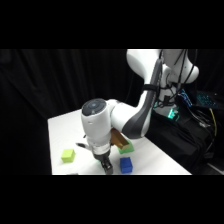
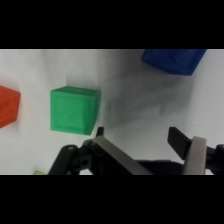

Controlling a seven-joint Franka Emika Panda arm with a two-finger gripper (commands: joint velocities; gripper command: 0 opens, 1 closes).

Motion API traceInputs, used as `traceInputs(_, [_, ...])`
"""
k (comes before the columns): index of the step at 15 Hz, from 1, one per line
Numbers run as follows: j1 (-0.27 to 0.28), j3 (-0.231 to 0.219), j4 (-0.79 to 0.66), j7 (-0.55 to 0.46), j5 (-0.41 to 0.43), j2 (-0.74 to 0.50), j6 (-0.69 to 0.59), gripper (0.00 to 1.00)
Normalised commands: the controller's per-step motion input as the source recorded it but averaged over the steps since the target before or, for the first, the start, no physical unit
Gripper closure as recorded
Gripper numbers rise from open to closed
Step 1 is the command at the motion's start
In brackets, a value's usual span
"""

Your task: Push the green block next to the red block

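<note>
Wrist view: the green block (image 2: 74, 110) sits on the white desk (image 2: 130, 100), with the red block (image 2: 8, 105) at its 9 o'clock, near it but apart, a strip of bare desk showing between them. A blue block (image 2: 174, 60) lies toward 2 o'clock from the green one, well apart.

The gripper (image 2: 145, 142) has its fingers spread with nothing between them; one fingertip (image 2: 100, 133) stands just beside the green block's lower right corner, the other off toward 3 o'clock. Actual contact with the block cannot be confirmed.

Judgement on the step in hand: the push is set up but the gap is not yet closed. To do it well, the near finger should bear on the middle of the face opposite the red block (a corner push would likely spin the cube) and travel straight toward 9 o'clock, low to the desk, stopping as the gap closes so the red block is not shunted.

Side view: the gripper (image 1: 106, 165) is down at the desk's (image 1: 62, 130) front edge. A yellow-lime block (image 1: 68, 155) and the blue block (image 1: 125, 165) flank it; a paler green block (image 1: 127, 148) shows behind the arm.

Containers: none in view.
</note>
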Motion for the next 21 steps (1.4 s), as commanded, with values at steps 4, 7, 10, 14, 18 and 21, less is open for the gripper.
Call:
traceInputs(4, [0.011,-0.052,-0.08,-0.07,0.148,0.05,0.19,0.0])
traceInputs(7, [-0.022,-0.034,-0.12,-0.11,0.149,-0.01,0.17,0.0])
traceInputs(10, [-0.092,-0.077,-0.18,-0.17,0.123,-0.08,0.16,0.0])
traceInputs(14, [-0.179,-0.101,-0.24,-0.25,0.099,-0.16,0.12,0.0])
traceInputs(18, [-0.161,-0.064,-0.16,-0.27,0.088,-0.16,0.04,0.0])
traceInputs(21, [-0.12,0.065,-0.11,-0.32,0.155,-0.22,-0.16,0.0])
